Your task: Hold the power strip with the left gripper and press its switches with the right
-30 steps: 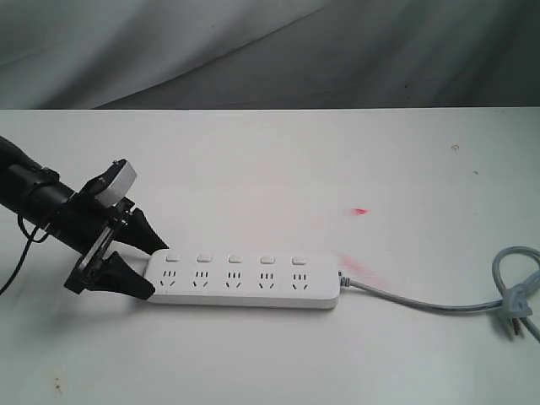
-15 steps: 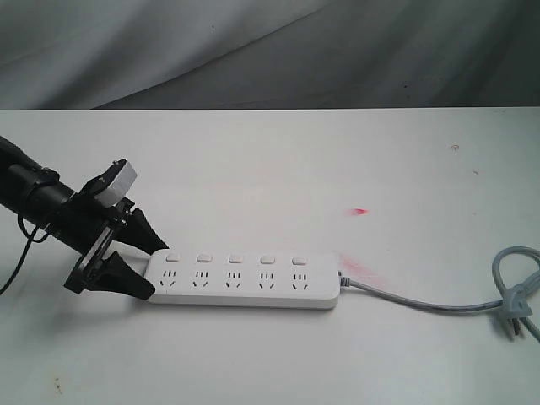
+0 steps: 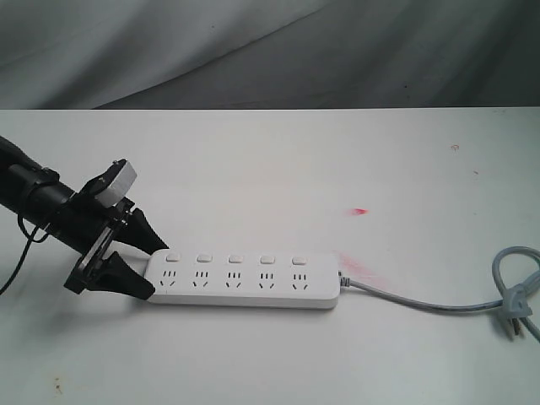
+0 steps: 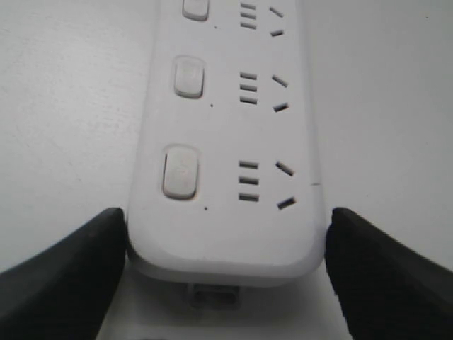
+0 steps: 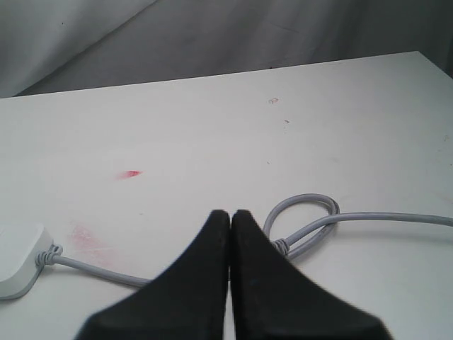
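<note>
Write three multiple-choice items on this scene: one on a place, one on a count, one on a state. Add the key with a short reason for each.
1. A grey cable leaves one end of the power strip. Where does the left claw hold the strip?
A. at the middle sockets
B. at the cable end
C. at the end away from the cable

2. How many switches does the strip carry?
A. three
B. five
C. seven

3. What state is the right claw in?
A. shut and empty
B. wide open
C. shut on the plug

Key:
1 C: the claw flanks the rounded end opposite the cable.
2 B: the exterior view shows five buttons in a row.
3 A: the claw is closed tip to tip with nothing between.
</note>
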### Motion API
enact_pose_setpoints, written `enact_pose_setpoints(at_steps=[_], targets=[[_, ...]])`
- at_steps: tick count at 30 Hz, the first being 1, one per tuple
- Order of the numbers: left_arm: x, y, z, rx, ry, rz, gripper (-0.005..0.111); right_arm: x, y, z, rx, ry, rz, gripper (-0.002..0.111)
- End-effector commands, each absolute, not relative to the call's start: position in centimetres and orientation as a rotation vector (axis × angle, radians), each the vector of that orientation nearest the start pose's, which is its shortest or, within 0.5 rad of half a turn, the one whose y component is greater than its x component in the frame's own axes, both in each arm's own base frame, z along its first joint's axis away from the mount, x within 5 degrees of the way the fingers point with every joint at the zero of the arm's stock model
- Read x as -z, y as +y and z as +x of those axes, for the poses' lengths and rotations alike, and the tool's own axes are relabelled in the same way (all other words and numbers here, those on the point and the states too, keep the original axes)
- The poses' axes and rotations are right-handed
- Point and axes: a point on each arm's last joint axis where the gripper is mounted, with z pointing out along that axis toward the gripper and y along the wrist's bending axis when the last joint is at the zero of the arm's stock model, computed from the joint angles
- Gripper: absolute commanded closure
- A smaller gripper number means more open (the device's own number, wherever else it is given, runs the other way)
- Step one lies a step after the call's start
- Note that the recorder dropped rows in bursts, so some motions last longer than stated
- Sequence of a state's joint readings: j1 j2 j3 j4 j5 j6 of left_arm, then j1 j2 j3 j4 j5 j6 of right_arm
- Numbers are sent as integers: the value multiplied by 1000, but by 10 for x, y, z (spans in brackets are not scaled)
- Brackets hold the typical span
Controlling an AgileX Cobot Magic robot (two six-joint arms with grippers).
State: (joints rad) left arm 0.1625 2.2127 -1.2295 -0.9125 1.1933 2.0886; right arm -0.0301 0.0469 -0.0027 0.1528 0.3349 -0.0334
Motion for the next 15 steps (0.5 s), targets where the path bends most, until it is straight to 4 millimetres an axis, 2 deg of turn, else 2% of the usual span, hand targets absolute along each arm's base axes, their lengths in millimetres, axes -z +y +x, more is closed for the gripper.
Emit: enact_pose_setpoints(at_steps=[1, 4, 6, 8, 9, 11, 15], targets=[[-87, -9, 364, 966, 1959, 1561, 63, -183, 2, 56, -82, 1836, 94, 108], [-87, -9, 364, 966, 1959, 1561, 63, -187, 1, 58, -77, 1783, 96, 108], [-87, -9, 364, 966, 1959, 1561, 63, -196, 0, 59, -68, 1682, 101, 108], [-87, -9, 364, 966, 1959, 1561, 63, -210, -2, 60, -54, 1533, 108, 108], [-87, -9, 364, 966, 1959, 1561, 63, -223, -4, 58, -41, 1382, 114, 108], [-87, -9, 364, 966, 1959, 1561, 63, -240, -6, 53, -24, 1184, 121, 108], [-87, -9, 364, 966, 1959, 1561, 63, -262, -9, 40, -1, 908, 129, 108]])
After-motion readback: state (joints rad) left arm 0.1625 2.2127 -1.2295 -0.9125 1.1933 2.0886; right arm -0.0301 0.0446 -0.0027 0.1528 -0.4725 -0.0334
